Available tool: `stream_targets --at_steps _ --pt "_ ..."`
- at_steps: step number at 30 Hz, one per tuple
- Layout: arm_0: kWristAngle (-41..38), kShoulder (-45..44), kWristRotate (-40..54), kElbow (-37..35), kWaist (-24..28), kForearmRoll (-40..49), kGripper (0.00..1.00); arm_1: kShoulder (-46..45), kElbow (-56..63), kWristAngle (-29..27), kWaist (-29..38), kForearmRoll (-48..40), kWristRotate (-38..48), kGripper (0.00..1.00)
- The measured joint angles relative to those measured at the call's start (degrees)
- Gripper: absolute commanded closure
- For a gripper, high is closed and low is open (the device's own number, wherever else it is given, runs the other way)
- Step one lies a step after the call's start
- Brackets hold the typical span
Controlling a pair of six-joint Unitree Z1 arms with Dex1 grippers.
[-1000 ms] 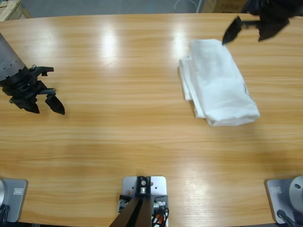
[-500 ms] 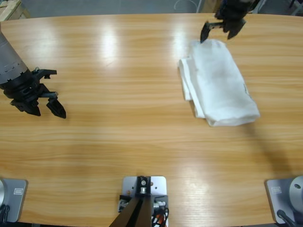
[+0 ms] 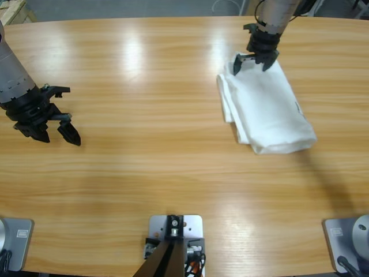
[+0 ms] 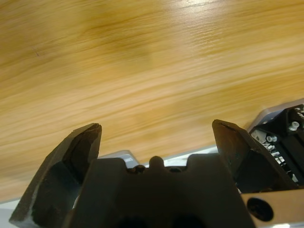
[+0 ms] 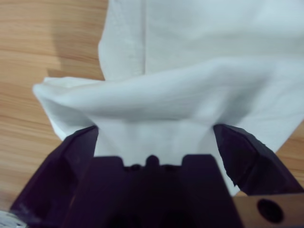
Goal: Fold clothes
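The shirt (image 3: 265, 107) lies folded into a long white bundle near the table's (image 3: 173, 156) far right corner, its length running from the far edge toward the near edge, slanting slightly right. It is thin and soft — judged light, limp and easily creased, with no stiffness to hold a shape when lifted. Stacked layers show along its left side, so a pinch at one point is likely to take only the top plies and let the rest slide or sag.

The best hold is judged to be at an end or corner of the bundle, through all layers, low against the wood.

The right gripper (image 3: 254, 60) stands over the shirt's far end, jaws apart. In the right wrist view the fabric (image 5: 190, 95) rises in a soft ridge between the jaws; they are not closed on it.

The left gripper (image 3: 53, 129) hangs above bare wood near the table's left edge, well apart from the shirt, jaws spread — nothing between them.
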Motion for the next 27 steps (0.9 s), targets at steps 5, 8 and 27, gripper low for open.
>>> stream_targets --at_steps 5,8,27 --pt "0.00 0.01 0.00 0.00 0.00 0.12 0.087 0.14 0.00 0.90 0.00 -0.02 -0.79 0.018" --pt "0.00 0.01 0.00 -0.01 0.00 0.12 0.085 -0.03 -0.06 0.97 0.00 0.27 -1.13 0.018" --pt "0.00 -7.93 2.74 -22.35 -19.04 -0.04 0.082 -42.49 33.44 5.18 -4.82 -2.42 2.14 0.018"
